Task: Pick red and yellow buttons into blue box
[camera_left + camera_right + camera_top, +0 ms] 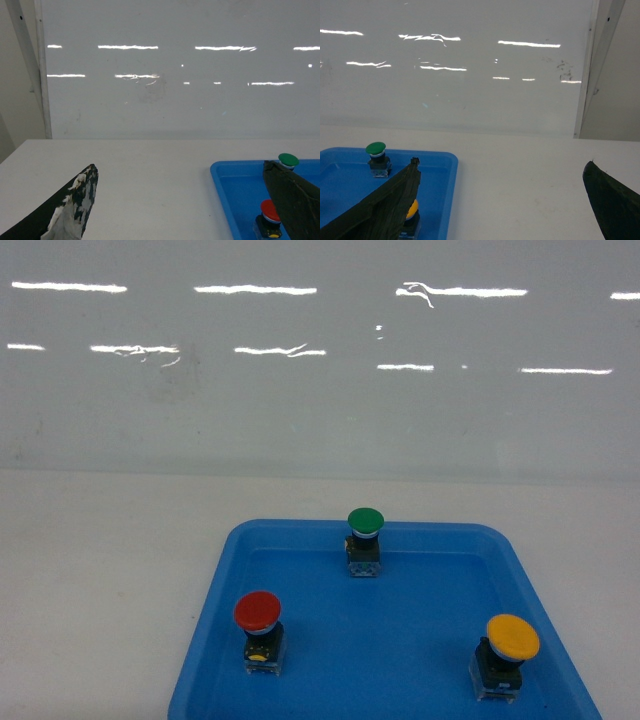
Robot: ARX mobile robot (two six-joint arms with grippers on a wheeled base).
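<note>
The red button (258,612) stands upright at the front left of a shallow blue tray (215,625), and the yellow button (512,638) stands at its front right. The blue box is in view. Neither gripper shows in the head view. In the left wrist view my left gripper (179,166) is open over bare table left of the tray, with the red button (270,212) partly behind its right finger. In the right wrist view my right gripper (501,161) is open over bare table right of the tray, its left finger partly covering the yellow button (411,210).
A green-capped button (365,521) stands at the back middle of the tray, and it also appears as the green button (288,160) and the green button (375,148) in the wrist views. A glossy white wall rises behind the white table (100,570).
</note>
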